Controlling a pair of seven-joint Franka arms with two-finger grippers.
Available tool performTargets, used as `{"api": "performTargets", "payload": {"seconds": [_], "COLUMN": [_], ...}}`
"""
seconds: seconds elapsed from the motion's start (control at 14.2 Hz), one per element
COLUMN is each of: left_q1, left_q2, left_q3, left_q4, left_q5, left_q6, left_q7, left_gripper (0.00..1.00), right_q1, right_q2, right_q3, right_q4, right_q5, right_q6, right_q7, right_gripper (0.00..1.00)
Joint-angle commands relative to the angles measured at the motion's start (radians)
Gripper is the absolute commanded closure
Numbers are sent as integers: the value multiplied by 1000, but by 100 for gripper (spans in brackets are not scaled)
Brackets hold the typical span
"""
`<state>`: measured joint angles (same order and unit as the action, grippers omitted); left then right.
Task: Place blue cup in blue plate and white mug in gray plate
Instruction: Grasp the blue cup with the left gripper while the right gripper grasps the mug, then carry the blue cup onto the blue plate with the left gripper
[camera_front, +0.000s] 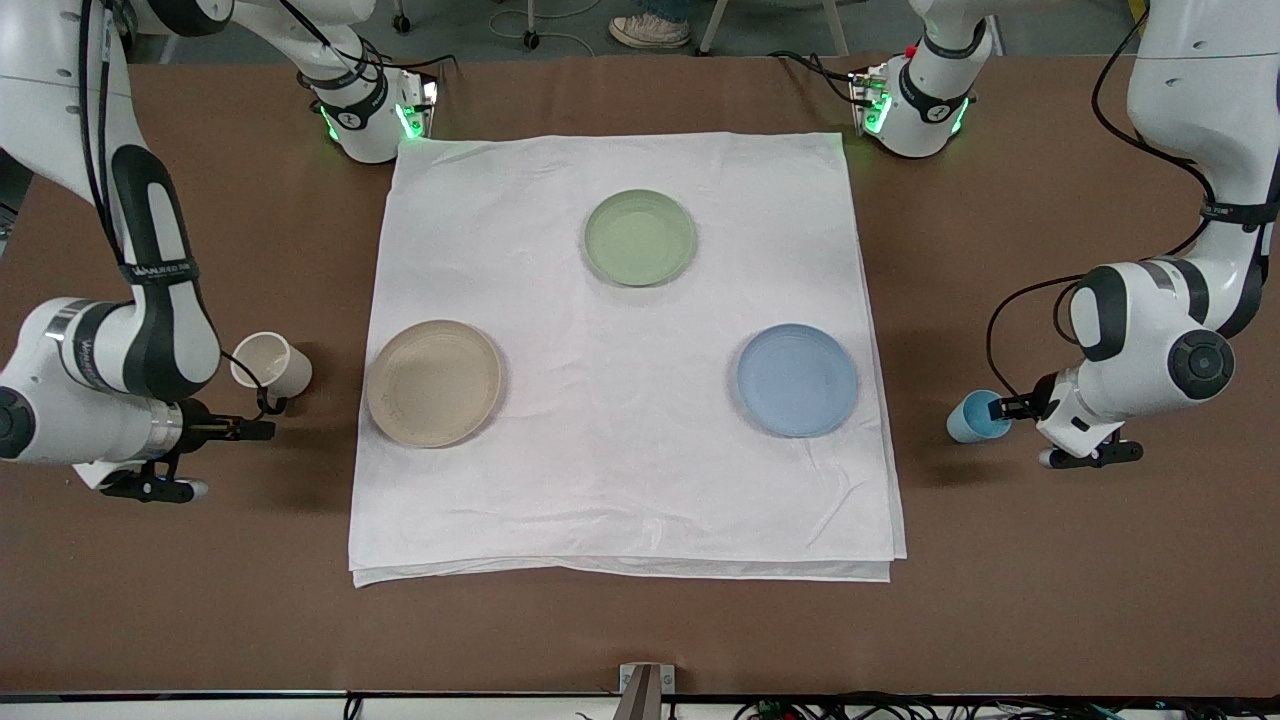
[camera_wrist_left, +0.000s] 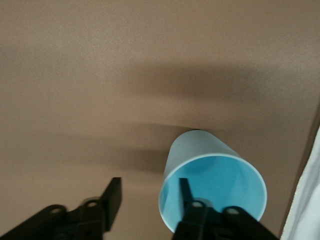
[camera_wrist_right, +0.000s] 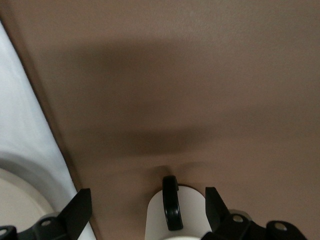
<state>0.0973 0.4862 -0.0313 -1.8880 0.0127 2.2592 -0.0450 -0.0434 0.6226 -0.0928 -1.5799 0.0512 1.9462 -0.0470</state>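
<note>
Our left gripper (camera_front: 1003, 405), jaws apart astride the wall of the small light-blue tapered cup (camera_front: 973, 417) near the table's left-arm edge, should close gently before lifting; our right gripper (camera_front: 262, 428), wide open, hovers just short of the off-white dark-handled mug (camera_front: 270, 365) near the right-arm edge; we'd centre it first.

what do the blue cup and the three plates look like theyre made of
Blue cup: likely thin matte plastic, with an even color and a fine rim. Blue plate, gray plate and green plate: probably matte plastic or a fiber composite; flat pastel surfaces, no glaze shine.
</note>
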Motion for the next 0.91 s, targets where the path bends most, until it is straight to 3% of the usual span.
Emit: {"api": "performTargets", "payload": {"seconds": [0.0,0.21,0.42,0.84], "left_q1": [-11,-22,-57,-71], "left_q2": [-1,-43,-115,-120], "left_q3": [1,-15,-62,-303], "left_q4": [3,6,21,13], "left_q5": [15,16,15,4], "left_q6": [14,-13,-154,-144], "left_q7": [-50,-82,-171,-502], "left_gripper": [100,100,100,100], "right_q1": [-12,-13,-18,-23], "right_q2": [22,22,20,20], "right_q3": [12,10,10,10], "right_q4": [14,-18,-49,-84], "right_q5": [-13,-21,-63,-85], "right_q6": [-6,-3,3,7], "right_q7": [4,-5,-7,-13], "right_gripper": [0,1,6,27]}}
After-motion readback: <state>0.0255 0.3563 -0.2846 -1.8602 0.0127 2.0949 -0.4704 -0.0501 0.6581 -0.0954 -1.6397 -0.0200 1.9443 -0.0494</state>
